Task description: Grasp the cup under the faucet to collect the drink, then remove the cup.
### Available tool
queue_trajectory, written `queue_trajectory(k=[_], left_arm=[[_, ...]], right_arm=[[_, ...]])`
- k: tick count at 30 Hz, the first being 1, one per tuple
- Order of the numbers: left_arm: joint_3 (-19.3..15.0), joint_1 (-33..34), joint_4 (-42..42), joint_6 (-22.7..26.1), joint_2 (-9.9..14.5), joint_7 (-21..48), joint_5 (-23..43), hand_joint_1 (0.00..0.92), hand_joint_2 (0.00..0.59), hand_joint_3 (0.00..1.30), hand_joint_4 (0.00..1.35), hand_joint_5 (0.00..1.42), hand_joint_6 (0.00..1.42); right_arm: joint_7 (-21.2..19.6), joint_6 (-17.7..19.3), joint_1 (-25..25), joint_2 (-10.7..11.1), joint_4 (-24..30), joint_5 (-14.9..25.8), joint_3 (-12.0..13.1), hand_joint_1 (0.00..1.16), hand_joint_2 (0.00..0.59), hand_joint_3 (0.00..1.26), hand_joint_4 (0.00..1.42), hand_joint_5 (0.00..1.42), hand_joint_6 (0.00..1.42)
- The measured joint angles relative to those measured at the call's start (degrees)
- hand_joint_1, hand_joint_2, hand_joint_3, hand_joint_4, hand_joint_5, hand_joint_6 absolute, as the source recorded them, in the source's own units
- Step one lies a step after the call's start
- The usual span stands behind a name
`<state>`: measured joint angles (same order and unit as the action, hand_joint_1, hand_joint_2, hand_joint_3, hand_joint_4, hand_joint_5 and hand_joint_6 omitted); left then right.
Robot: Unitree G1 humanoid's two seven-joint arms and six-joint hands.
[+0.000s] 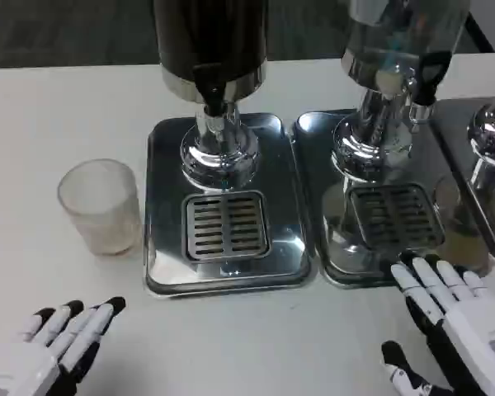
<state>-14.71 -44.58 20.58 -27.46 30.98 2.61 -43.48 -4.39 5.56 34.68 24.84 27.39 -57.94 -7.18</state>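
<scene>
Head view of a white counter (33, 107) carrying three drink dispensers. The cup (100, 206), a translucent, frosted tumbler that appears empty, stands upright on the bare counter just left of the dark dispenser's steel tray (165, 247), not yet beneath the faucet (212, 97). The left hand (58, 346) rests low at the near edge, fingers spread and holding nothing; it is near the cup but apart from it. The right hand (445, 309) lies open, also empty, its fingertips (404, 272) touching or just over the near rim of the second tray (313, 165).

Risks, as judged from this arrangement: the cup looks light and thin-walled, so a sideways brush by the approaching fingers could tip or slide it, and too firm a grip could deform it. The tray's raised rim stands between cup and drip grate (227, 224); dragging rather than lifting could catch the base. Placement off the faucet line would spill the drink onto the grate.
</scene>
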Motion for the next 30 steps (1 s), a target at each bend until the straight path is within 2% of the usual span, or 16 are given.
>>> queue_trajectory(k=[8, 18, 23, 30], left_arm=[[0.0, 0.1, 0.0, 0.4, 0.0, 0.0, 0.3, 0.0, 0.04, 0.0, 0.0, 0.0, 0.0], [0.0, 0.3, -0.1, 0.6, 0.0, 0.0, 0.6, 0.0, 0.04, 0.0, 0.0, 0.0, 0.0], [-0.8, 0.6, -2.4, -2.3, 0.0, -2.2, 4.0, 0.0, 0.038, 0.0, 0.0, 0.0, 0.0], [-2.6, 5.4, -11.4, -9.4, 0.2, -5.9, 12.1, 0.0, 0.032, 0.0, 0.0, 0.0, 0.0]], right_arm=[[-2.3, 2.7, 0.0, 0.0, -0.3, 2.2, 1.2, 0.4, 0.472, 0.11, 0.02, 0.01, 0.05], [-2.7, 3.1, 0.2, 0.0, -0.8, 2.7, 1.7, 0.4, 0.464, 0.11, 0.02, 0.01, 0.05], [-2.7, 3.0, 0.1, -0.8, -0.7, 2.7, 1.5, 0.39, 0.463, 0.11, 0.02, 0.01, 0.05], [-2.7, 2.5, -0.8, -2.5, -0.2, 1.9, 0.1, 0.39, 0.461, 0.13, 0.04, 0.03, 0.08]])
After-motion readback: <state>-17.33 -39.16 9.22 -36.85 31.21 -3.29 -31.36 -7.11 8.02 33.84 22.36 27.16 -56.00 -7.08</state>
